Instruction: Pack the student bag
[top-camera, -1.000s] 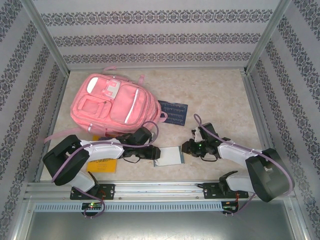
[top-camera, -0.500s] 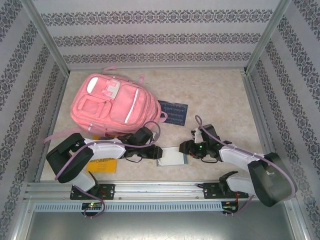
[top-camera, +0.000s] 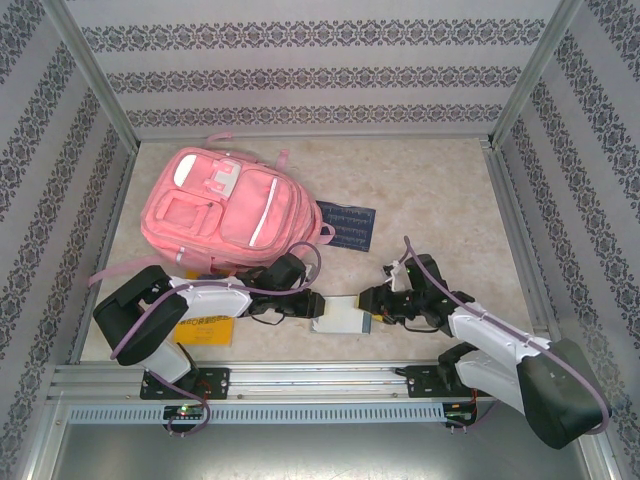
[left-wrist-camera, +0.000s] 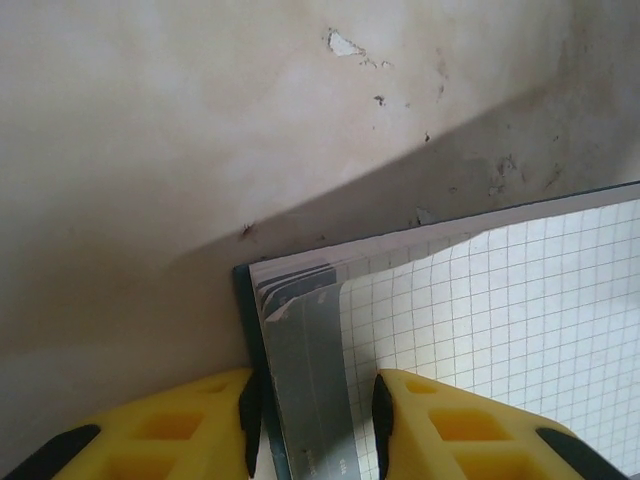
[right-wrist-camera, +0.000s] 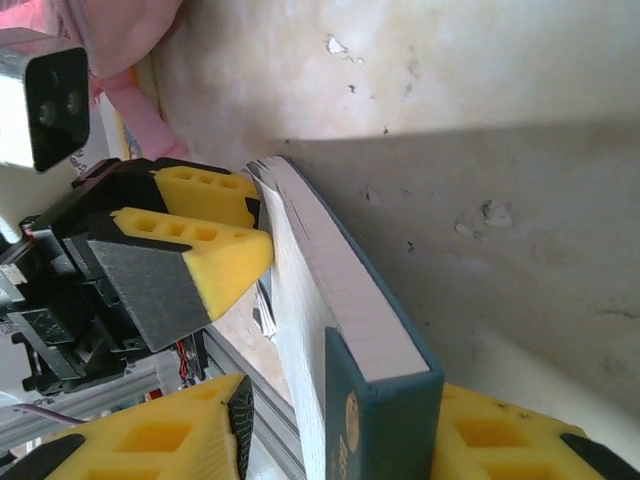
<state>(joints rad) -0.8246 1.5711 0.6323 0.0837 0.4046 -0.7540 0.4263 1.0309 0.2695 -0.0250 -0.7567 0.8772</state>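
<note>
Far left on the mottled beige desk (top-camera: 440, 190), toward the back wall: the large pink fabric student bag (top-camera: 225, 205), lying flat with its front pockets up. Just beside its right edge lies a flat dark-blue patterned rectangle (top-camera: 345, 225).

Near the front edge, between the arms, is a teal-covered notebook with squared white pages (top-camera: 340, 317), tilted up off the desk. A flat yellow printed card (top-camera: 205, 330) lies partly under the left arm.

Left end effector (left-wrist-camera: 312, 425) – partly open at the notebook's left edge, yellow fingers over its upper face.

Right end effector (right-wrist-camera: 345, 420) – partly open, astride the notebook's opposite end. One finger sits against the cover, with a sliver of gap at the other.
</note>
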